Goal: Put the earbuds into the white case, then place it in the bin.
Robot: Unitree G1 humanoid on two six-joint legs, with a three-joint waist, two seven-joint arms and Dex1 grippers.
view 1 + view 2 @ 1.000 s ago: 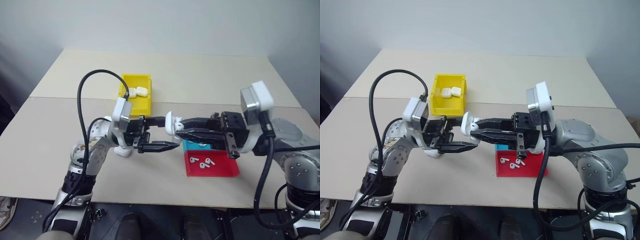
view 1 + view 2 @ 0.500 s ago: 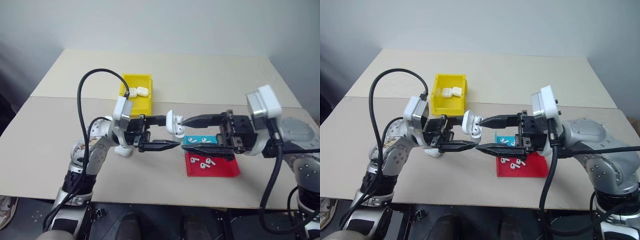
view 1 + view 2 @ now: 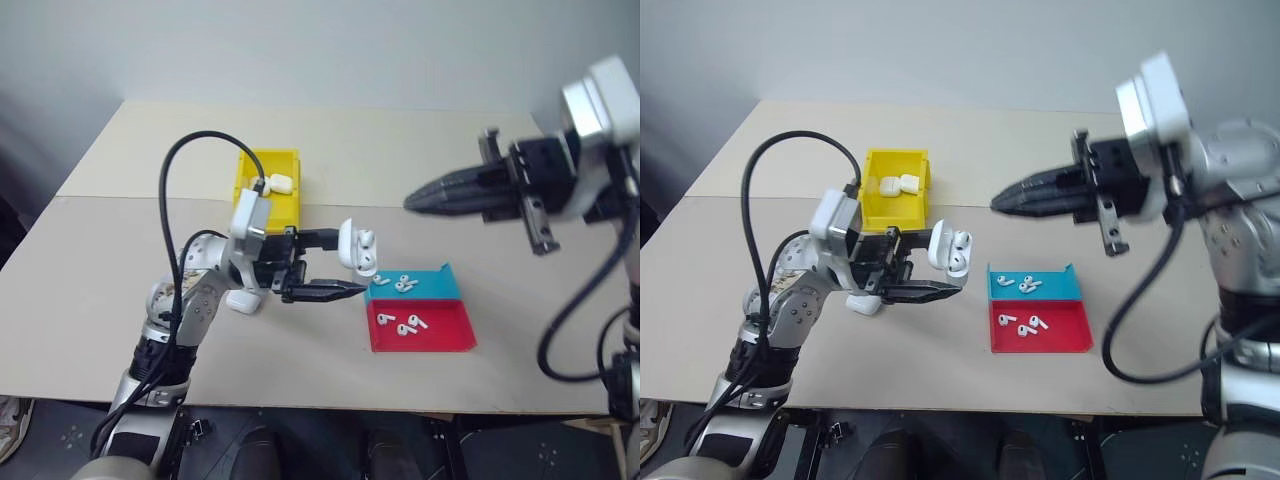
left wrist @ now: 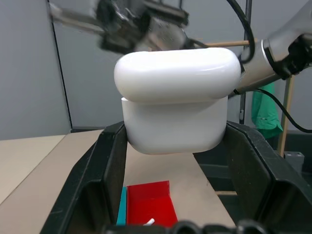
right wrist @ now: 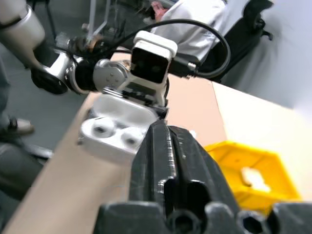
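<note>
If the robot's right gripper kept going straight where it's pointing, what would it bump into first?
Probably the open white case held up by the left gripper. The right gripper, shut, aims toward it, though it may sit higher and pass above; depth is hard to judge.

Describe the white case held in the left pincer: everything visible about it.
The case is small, glossy white plastic with rounded corners and a hinged lid. The lid stands open, and earbuds sit in its two wells. The left pincer is shut on its body, holding it in the air above the table, tilted, between the yellow bin and the blue tray. Nothing else touches it.
</note>
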